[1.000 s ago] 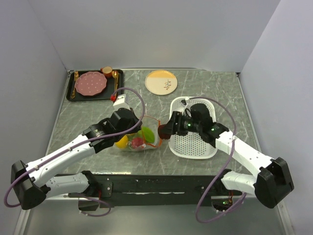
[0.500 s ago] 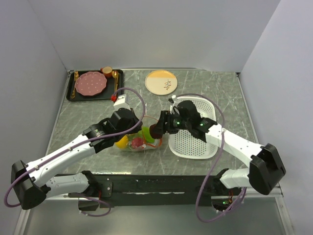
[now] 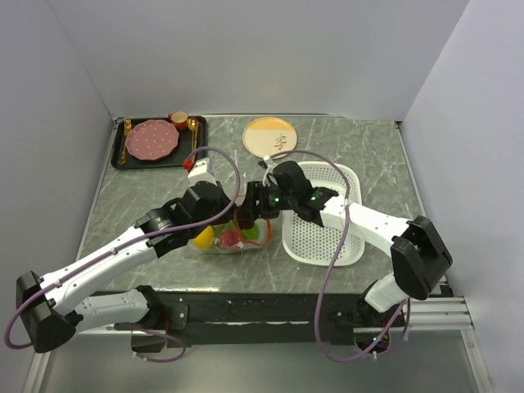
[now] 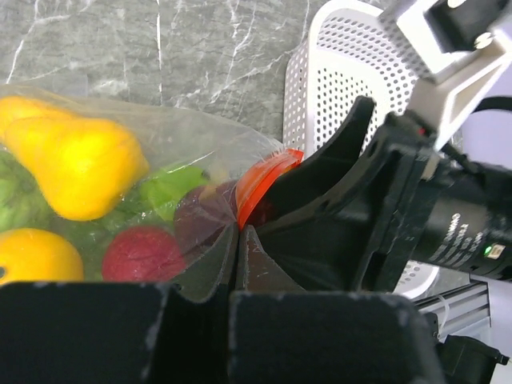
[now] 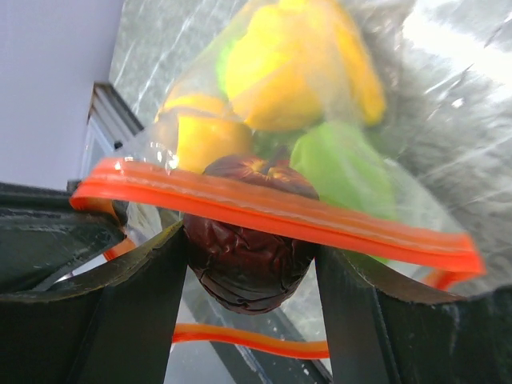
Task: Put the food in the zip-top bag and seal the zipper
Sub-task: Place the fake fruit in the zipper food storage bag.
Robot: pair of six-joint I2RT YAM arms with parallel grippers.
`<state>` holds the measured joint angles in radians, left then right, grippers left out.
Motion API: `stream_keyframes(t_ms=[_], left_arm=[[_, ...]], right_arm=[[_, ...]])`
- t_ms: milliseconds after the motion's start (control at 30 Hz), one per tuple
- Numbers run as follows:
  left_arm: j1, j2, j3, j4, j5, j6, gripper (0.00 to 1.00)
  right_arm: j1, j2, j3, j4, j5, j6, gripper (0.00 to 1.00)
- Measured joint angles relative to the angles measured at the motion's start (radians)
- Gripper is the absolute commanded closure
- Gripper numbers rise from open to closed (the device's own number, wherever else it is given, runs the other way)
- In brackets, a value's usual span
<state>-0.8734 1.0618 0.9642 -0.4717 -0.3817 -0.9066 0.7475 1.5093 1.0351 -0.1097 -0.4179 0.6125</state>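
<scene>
Far left on the grey marbled table (image 3: 123, 196), a pink scalloped plate (image 3: 151, 139) sits apart from the work. The left gripper (image 4: 238, 248) has its fingers pressed together on the thin film of the clear, crinkly zip-top bag (image 4: 208, 136), pinching it just below the orange-red zipper strip (image 4: 260, 180) and propping the mouth open. The bag lies at mid-table, between the two arms. Through the plastic show a smooth yellow pear-shaped piece (image 4: 76, 164), a dimpled red ball (image 4: 144, 252) and glossy green pieces (image 4: 172, 188).

In the past second the right gripper (image 5: 250, 248) has swung left, off the white perforated plastic basket (image 3: 323, 237), to the bag's mouth. Its fingers clamp a dark maroon, wrinkled toy fruit (image 5: 248, 272), which now sits between the zipper's two lips, one strip across its front and the other below. The last visible piece looks ready to drop in. Sealing is not yet begun. The limp, slippery film may fold shut once released.
</scene>
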Motion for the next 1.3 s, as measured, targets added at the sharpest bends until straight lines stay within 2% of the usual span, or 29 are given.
stream_keyframes(t_ms=[100, 167, 233, 267, 367, 467, 533, 833, 1133, 1167, 1200, 1267, 1300], left_arm=[[0.0, -0.003, 0.0, -0.001, 0.0, -0.002, 0.99], [0.0, -0.011, -0.001, -0.002, 0.0, -0.008, 0.99], [0.0, -0.026, -0.005, 0.002, 0.0, -0.014, 0.99], [0.0, -0.033, -0.007, 0.003, 0.0, -0.016, 0.99], [0.0, -0.042, -0.008, 0.003, -0.002, -0.022, 0.99], [0.0, -0.042, -0.008, 0.0, -0.008, -0.023, 0.99], [0.0, -0.042, -0.008, -0.001, -0.01, -0.023, 0.99], [0.0, -0.042, -0.009, -0.002, -0.009, -0.023, 0.99], [0.0, -0.042, -0.012, -0.001, -0.009, -0.023, 0.99], [0.0, -0.042, -0.012, 0.001, -0.009, -0.023, 0.99], [0.0, -0.042, -0.012, 0.002, -0.009, -0.023, 0.99], [0.0, -0.042, -0.013, 0.004, -0.009, -0.023, 0.99], [0.0, -0.042, -0.014, 0.005, -0.009, -0.023, 0.99]], right_arm=[[0.011, 0.013, 0.0, 0.006, -0.025, 0.006, 0.66], [0.016, 0.019, 0.0, 0.011, -0.042, 0.008, 0.52], [0.019, 0.025, 0.0, 0.018, -0.058, 0.01, 0.47], [0.02, 0.027, 0.0, 0.022, -0.066, 0.011, 0.4], [0.021, 0.031, 0.0, 0.023, -0.075, 0.011, 0.29], [0.021, 0.031, 0.0, 0.024, -0.072, 0.011, 0.21], [0.021, 0.031, 0.0, 0.022, -0.064, 0.011, 0.11], [0.021, -0.001, -0.006, -0.023, 0.023, -0.005, 0.08], [-0.008, -0.263, -0.079, -0.147, 0.252, 0.0, 0.1], [-0.011, -0.285, -0.08, -0.161, 0.275, 0.002, 0.11], [-0.013, -0.296, -0.082, -0.169, 0.289, 0.004, 0.2], [-0.016, -0.306, -0.091, -0.177, 0.307, 0.009, 0.28], [-0.017, -0.305, -0.099, -0.18, 0.312, 0.018, 0.37]])
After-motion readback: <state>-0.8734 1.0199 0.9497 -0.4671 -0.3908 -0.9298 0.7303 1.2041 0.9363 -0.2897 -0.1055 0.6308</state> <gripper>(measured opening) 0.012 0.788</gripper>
